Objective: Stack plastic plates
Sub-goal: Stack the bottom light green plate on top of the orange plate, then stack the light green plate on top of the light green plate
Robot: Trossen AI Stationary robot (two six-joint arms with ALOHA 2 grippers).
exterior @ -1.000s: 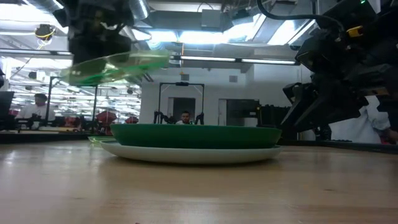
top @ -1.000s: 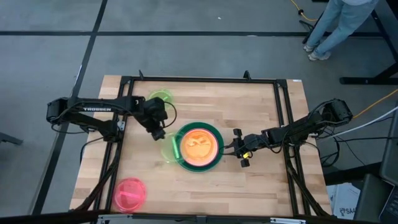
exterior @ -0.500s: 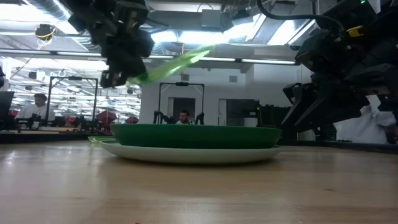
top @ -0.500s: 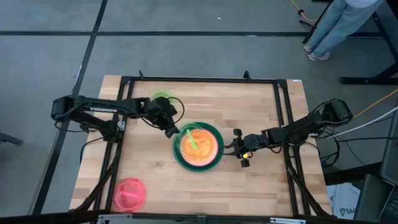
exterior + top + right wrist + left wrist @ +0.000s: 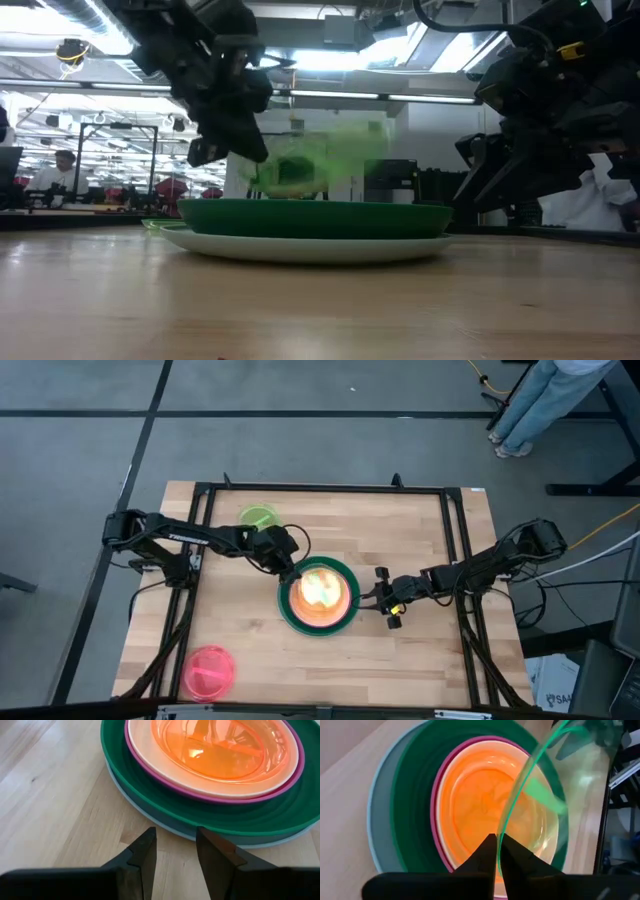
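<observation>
Lime plate [image 5: 530, 785] pinched in left pincer [image 5: 496, 851], over stack [image 5: 318, 594].

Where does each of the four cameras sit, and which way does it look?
High: above the table, straight down; both arms, the stack, a lime plate and a pink plate.
Low: at table height, level across; the stack, arms from above.
Left wrist: on the left arm, over the stack; its shut fingers pinch a lime plate.
Right wrist: beside the stack; open fingers.
All share the stack.
</observation>
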